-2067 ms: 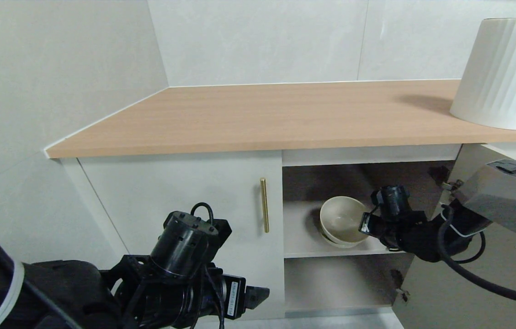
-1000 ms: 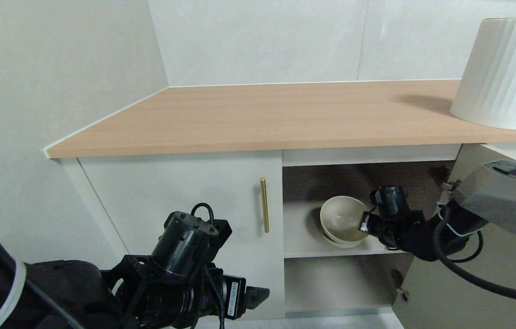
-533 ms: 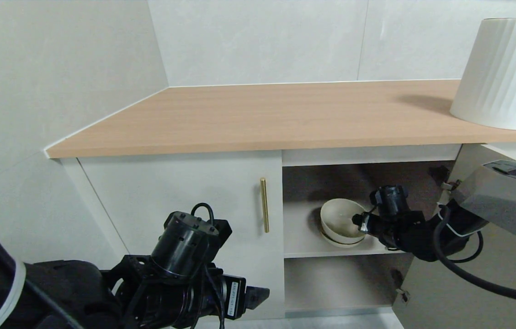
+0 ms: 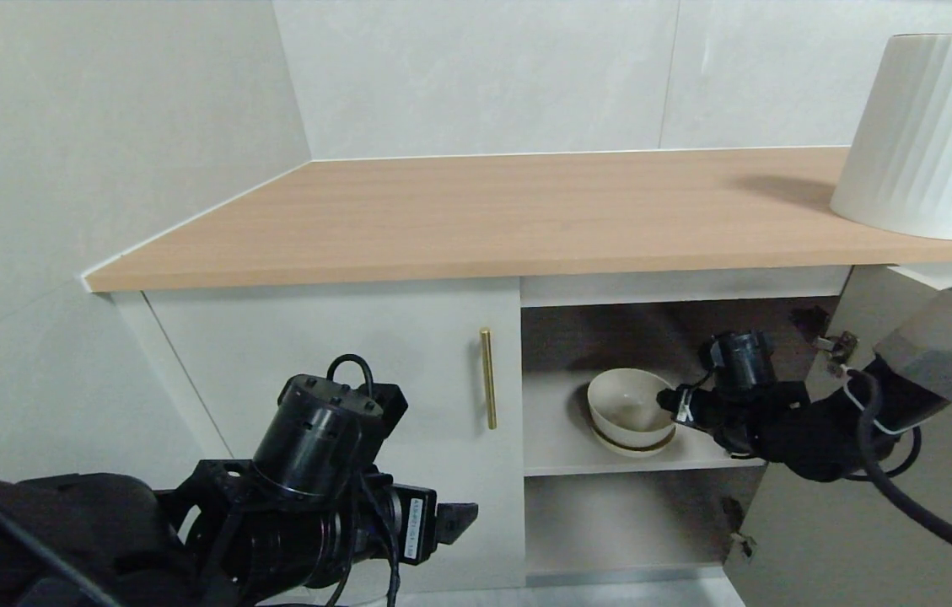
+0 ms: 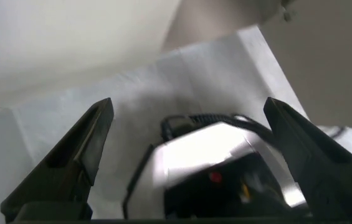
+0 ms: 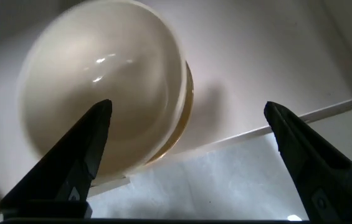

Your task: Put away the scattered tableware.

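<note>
Head view showed the cream bowl (image 4: 626, 406) on the cabinet shelf (image 4: 556, 440), centre right, beside the right gripper (image 4: 669, 405), fingers spread (left gripper (image 5: 188, 109) likewise); probably slick, breakable, best pinched at its rim.

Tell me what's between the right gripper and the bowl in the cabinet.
Nothing: the right wrist view shows the bowl's rim between the open right gripper's fingers.

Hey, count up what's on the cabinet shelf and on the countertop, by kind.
Bowl: 1
Dish under it: 1
White ribbed cylinder: 1
Total: 3
</note>
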